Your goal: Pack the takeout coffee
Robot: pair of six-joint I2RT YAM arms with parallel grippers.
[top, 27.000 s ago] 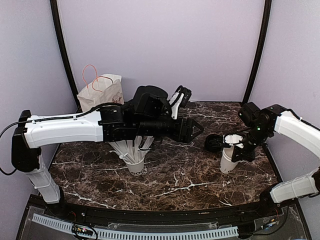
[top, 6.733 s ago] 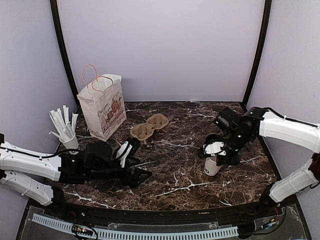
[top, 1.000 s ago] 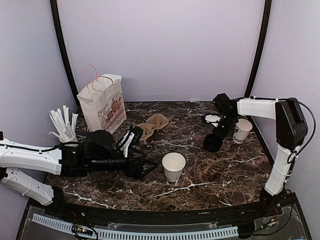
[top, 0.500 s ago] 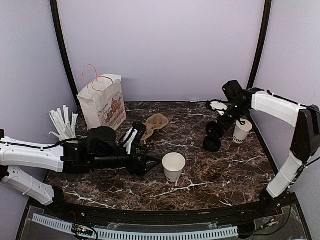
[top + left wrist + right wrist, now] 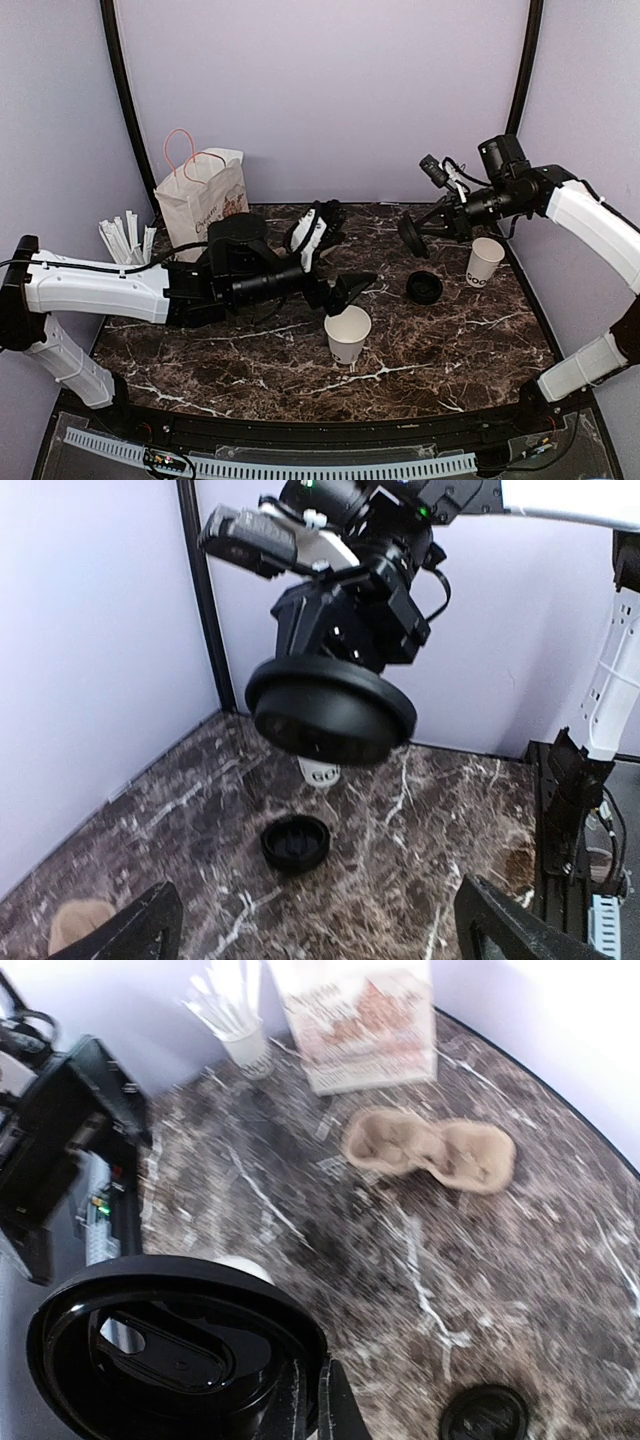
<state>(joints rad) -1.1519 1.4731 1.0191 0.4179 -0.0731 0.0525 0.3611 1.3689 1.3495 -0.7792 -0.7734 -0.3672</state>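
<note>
Right gripper [image 5: 428,225] up in the air, pinching a black lid [image 5: 409,234], left gripper [image 5: 350,288] spread wide by the uncovered cup [image 5: 346,335] mid-table, second lid [image 5: 424,288] lying nearby, bag [image 5: 205,205] back left.

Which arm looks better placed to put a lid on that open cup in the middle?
Right. The right gripper is shut on a black lid, held up above the table. The left gripper hangs open and empty by the open cup, with no lid.
</note>
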